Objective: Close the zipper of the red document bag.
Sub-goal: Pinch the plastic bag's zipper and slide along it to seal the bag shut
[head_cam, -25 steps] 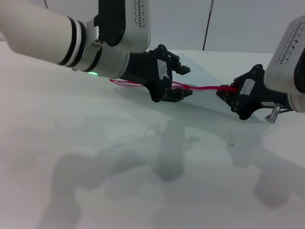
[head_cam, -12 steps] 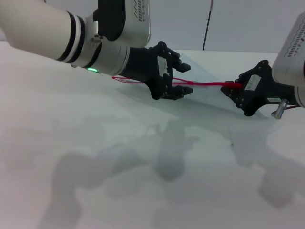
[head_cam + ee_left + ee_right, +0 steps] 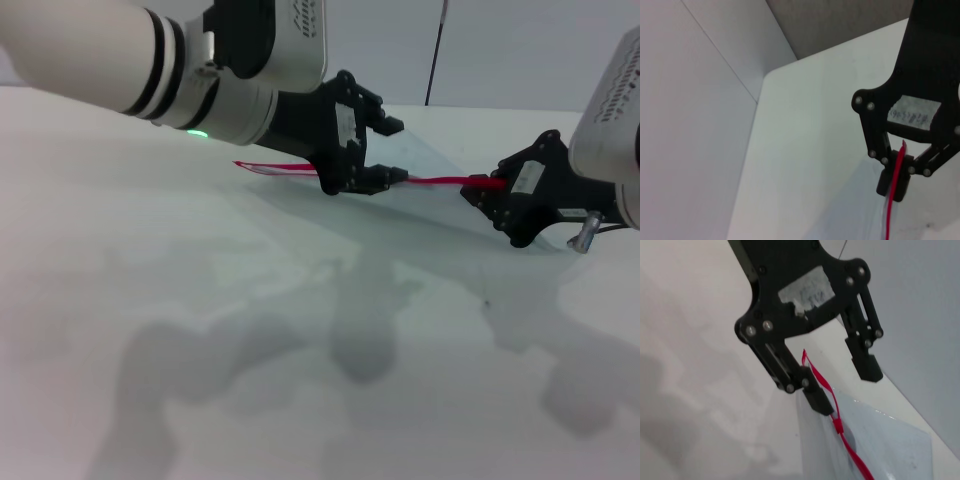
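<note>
1. The bag [image 3: 440, 205] is held up over the white table [image 3: 200, 330], between the two grippers (zipper edge toward the camera).
2. The zipper [image 3: 435, 182] runs as a red line from one gripper to the other.
3. The left gripper [image 3: 385, 150] has wide jaws; its lower finger [image 3: 385, 176] touches the zipper.
4. The right gripper [image 3: 490, 185] is clamped on the zipper's end.

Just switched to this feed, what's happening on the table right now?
Both arms are working the red document bag, which is held up over the white table. The right gripper pinches one end of the zipper, holding it taut. The left gripper is open, its lower finger at the red strip farther along and its upper finger clear above. The strip's far end sticks out beyond the left gripper.
</note>
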You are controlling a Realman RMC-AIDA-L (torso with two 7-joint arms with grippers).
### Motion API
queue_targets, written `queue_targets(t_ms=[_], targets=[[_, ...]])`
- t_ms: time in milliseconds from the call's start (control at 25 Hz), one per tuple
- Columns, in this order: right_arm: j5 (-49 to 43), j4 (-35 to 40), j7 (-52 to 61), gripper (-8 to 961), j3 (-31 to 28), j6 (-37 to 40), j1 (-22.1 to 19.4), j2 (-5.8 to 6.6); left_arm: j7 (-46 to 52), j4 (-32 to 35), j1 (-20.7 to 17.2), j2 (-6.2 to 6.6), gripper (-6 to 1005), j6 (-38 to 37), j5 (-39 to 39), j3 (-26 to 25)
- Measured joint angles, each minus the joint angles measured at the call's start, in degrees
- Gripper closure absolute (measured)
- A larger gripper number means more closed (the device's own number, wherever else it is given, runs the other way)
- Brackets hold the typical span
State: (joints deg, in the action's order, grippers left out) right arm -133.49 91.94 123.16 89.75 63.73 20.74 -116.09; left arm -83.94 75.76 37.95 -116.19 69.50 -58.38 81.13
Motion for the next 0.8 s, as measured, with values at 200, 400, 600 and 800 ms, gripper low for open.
queue_targets(t_ms=[200, 400, 600, 800], targets=[[1.1, 0.0, -0.2, 907, -0.7, 0.0, 0.0, 0.07, 0.0, 1.6, -1.0, 0.00, 500, 0.0, 0.0, 0.0], [1.1, 0.1, -0.2, 907, -1.3, 0.0, -0.1, 0.08, 0.0, 1.6, -1.9, 0.00, 502, -0.1, -0.2, -0.2], [1.1, 0.6, -0.4, 907, -1.8, 0.0, -0.3, 0.08, -1.0, 1.8, -3.5, 0.01, 504, -0.5, -2.5, -0.7], [1.1, 1.7, -0.4, 907, -2.3, 0.2, -0.7, 0.08, -6.4, 2.3, -6.5, 0.03, 503, -1.4, -8.6, -1.7]])
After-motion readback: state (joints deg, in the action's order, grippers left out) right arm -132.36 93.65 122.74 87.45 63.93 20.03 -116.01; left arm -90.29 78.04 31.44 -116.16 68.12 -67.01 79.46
